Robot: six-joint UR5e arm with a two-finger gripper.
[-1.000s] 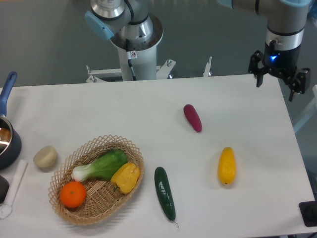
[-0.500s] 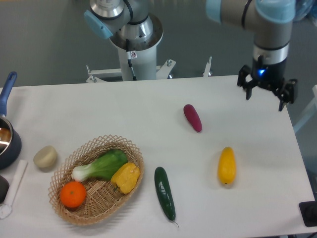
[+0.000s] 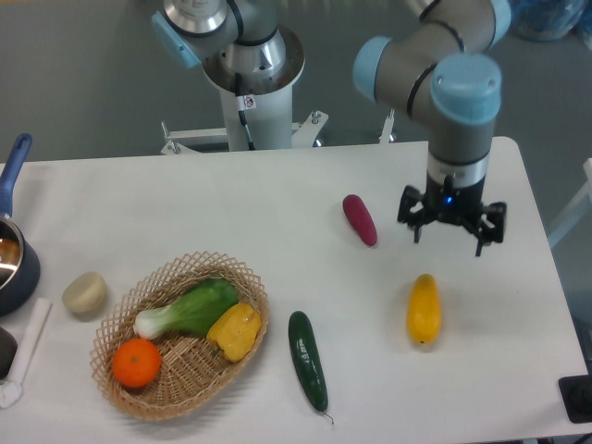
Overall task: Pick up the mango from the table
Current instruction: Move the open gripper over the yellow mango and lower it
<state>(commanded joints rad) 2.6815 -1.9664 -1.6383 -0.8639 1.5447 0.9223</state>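
The mango is a smooth yellow-orange oval lying on the white table, right of centre near the front. My gripper hangs above the table just behind the mango and a little to its right. Its two fingers are spread wide apart and hold nothing. It does not touch the mango.
A purple eggplant lies left of the gripper. A dark green cucumber lies at the front. A wicker basket at the front left holds a bok choy, a yellow bell pepper and an orange. A beige round object and a blue pot sit at the left edge.
The gripper has moved from the far right corner of the table leftward and toward the front, down to a spot just behind the mango. Its fingers stay open. The objects have not moved.
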